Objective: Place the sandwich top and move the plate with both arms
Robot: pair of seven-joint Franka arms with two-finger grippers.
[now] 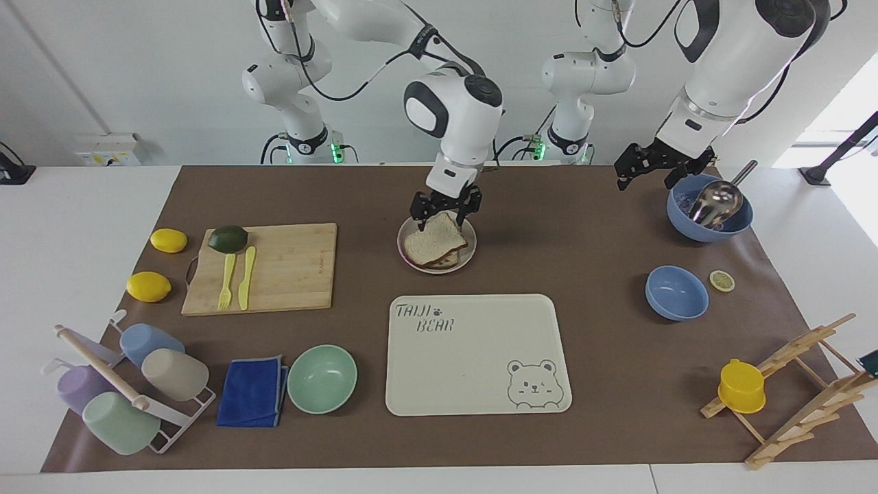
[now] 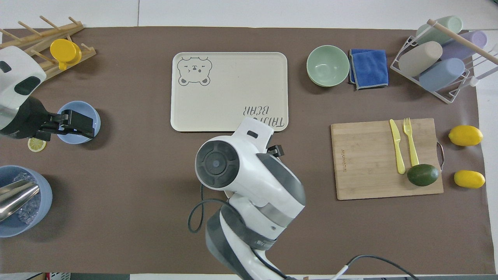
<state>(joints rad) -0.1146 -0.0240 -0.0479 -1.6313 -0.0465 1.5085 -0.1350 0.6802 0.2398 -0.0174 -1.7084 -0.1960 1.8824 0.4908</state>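
The sandwich top lies flat on the stacked sandwich on the round beige plate, between the robots and the cream tray. My right gripper hangs above the slice's edge nearer to the tray, open and empty, apart from the bread. In the overhead view the right arm hides the plate and sandwich, and only one fingertip shows. My left gripper waits open and empty in the air at the left arm's end of the table, beside the small blue bowl; it also shows in the overhead view.
The cream bear tray lies farther from the robots than the plate. A large blue bowl with a metal ladle, a small blue bowl and a lemon slice are at the left arm's end. A cutting board with avocado, fork and knife is at the right arm's end.
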